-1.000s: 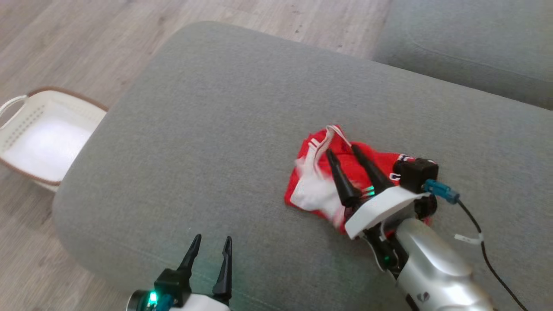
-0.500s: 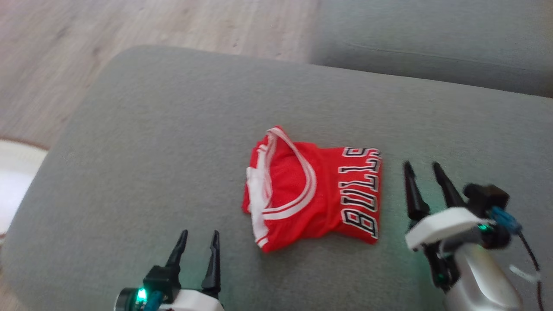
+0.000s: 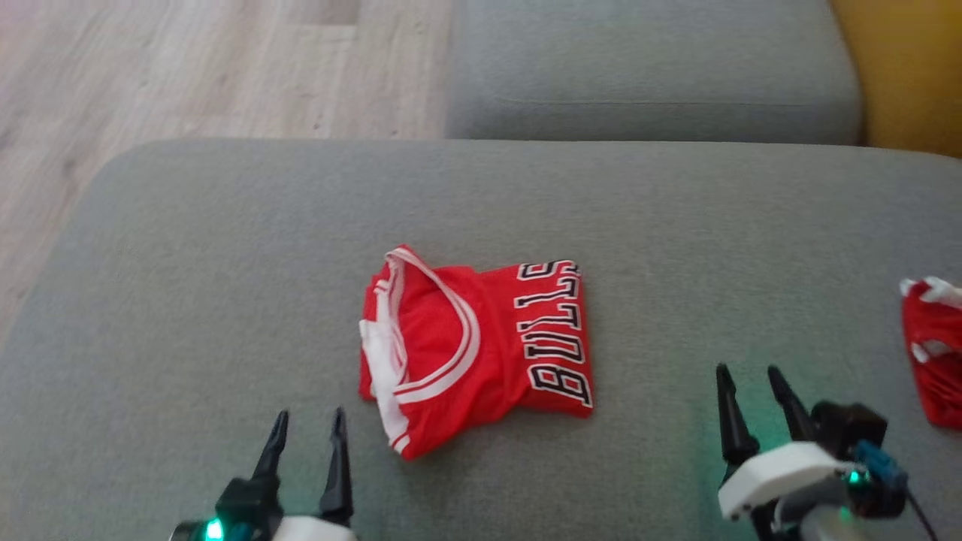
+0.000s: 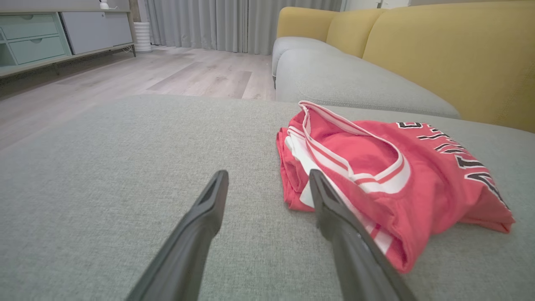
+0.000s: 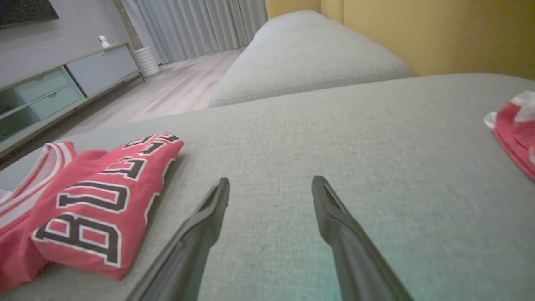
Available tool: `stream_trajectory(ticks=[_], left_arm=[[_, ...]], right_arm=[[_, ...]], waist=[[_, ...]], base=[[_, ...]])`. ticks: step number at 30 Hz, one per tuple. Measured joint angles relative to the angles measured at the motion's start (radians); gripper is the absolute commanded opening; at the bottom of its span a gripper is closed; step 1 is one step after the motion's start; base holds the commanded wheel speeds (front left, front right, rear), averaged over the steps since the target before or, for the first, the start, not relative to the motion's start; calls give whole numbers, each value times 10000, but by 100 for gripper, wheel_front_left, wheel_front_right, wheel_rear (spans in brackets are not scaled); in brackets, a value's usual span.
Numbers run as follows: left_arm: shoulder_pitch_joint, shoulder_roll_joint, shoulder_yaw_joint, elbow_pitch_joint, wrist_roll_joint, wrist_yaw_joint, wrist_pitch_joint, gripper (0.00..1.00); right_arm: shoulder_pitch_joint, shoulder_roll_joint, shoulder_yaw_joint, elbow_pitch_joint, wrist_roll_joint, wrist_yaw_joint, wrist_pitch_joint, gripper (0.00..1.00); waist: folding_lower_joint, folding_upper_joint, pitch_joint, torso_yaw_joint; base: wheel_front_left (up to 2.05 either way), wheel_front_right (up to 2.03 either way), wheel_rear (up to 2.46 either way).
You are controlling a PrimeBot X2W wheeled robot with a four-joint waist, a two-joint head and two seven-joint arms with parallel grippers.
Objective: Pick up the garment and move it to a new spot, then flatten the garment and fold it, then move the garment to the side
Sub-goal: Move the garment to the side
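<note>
The garment (image 3: 473, 346) is a red jersey with white trim and black "BULLS" lettering, lying folded on the grey cushion (image 3: 225, 285). It shows in the left wrist view (image 4: 388, 175) and the right wrist view (image 5: 96, 205) too. My left gripper (image 3: 308, 424) hovers open near the cushion's front edge, just left of the garment, with nothing between its fingers. Well to the garment's right, my right gripper (image 3: 749, 379) is open over bare cushion, its fingers empty as well (image 5: 271, 184).
A second red and white piece of cloth (image 3: 932, 353) lies at the cushion's right edge, also in the right wrist view (image 5: 514, 129). Another grey cushion (image 3: 646, 75) and a yellow backrest (image 3: 902, 68) lie beyond. Wooden floor (image 3: 188, 68) is at far left.
The head camera has turned, so the whole picture shifted. My right gripper was down on the garment a second ago; it has come off it and now stands to its right, open.
</note>
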Motion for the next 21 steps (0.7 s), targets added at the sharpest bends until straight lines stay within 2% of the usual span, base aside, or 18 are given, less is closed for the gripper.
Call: stream_trajectory(ticks=[4, 11, 14, 21], left_arm=[[351, 12, 73, -134, 4, 6, 0, 100], [400, 12, 73, -165, 8, -12, 0, 100], [384, 13, 17, -167, 10, -13, 0, 100], [58, 13, -888, -148, 0, -17, 0, 100]], right_arm=[[308, 25, 134, 10, 151, 0, 0, 100], [359, 25, 268, -25, 151, 0, 0, 100], [290, 25, 472, 44, 196, 0, 0, 100], [-1572, 19, 1716, 779, 934, 0, 0, 100]], waist=[[0, 0, -107, -307], [0, 0, -95, -378], [0, 0, 7, -262], [1, 0, 451, 590]], base=[[0, 0, 0], [0, 0, 0], [0, 0, 0], [0, 0, 0]])
